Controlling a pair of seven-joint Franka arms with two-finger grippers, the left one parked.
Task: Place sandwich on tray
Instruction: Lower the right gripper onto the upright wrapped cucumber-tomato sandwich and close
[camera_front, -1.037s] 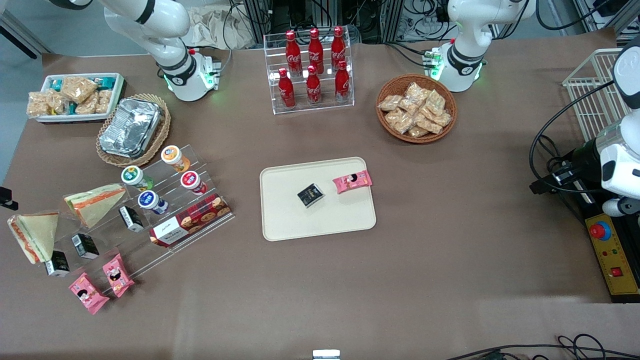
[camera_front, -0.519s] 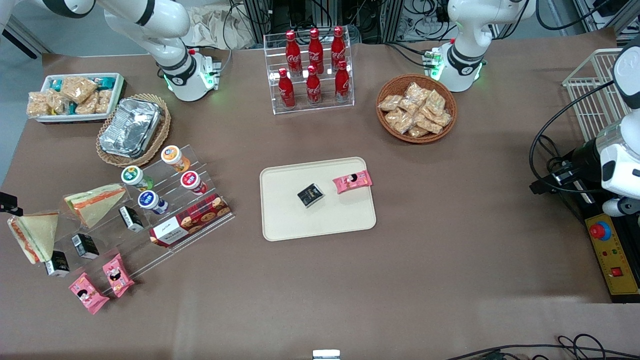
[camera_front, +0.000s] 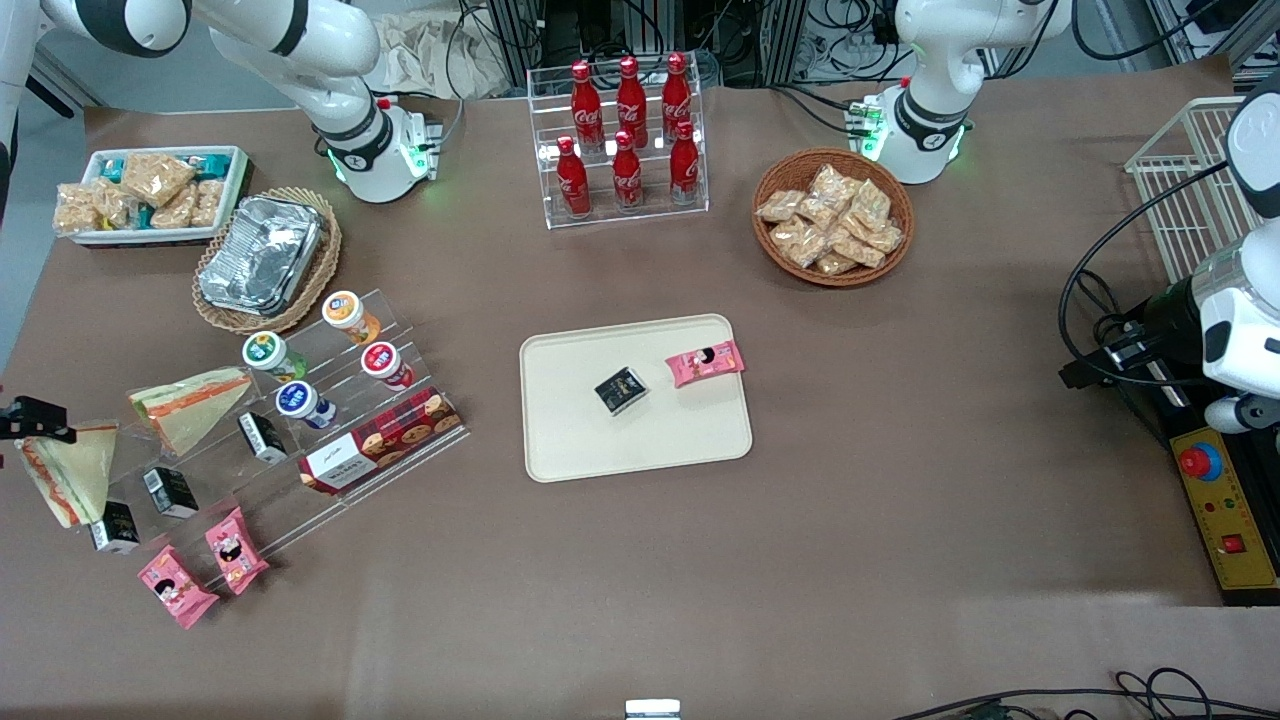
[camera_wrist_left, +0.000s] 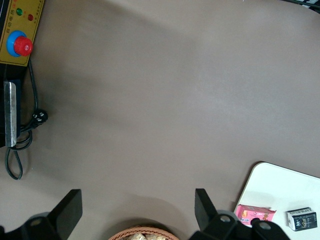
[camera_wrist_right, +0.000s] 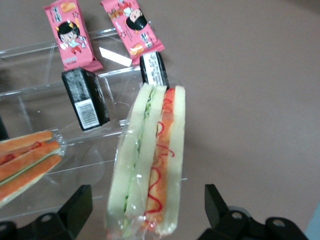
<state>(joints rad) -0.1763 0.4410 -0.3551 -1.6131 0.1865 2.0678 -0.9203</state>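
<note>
My claw (camera_wrist_right: 145, 212) is spread, above the sandwich (camera_wrist_right: 147, 165) on the acrylic rack at the working arm's end of the worktop. Nothing gripped yet; grasp, carry and placing on the tray (camera_front: 570, 450) all remain.

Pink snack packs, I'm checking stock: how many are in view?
3. One pink pack lies on the tray; two sit at the acrylic rack's near end. The gripper hovers over the sandwich.
</note>
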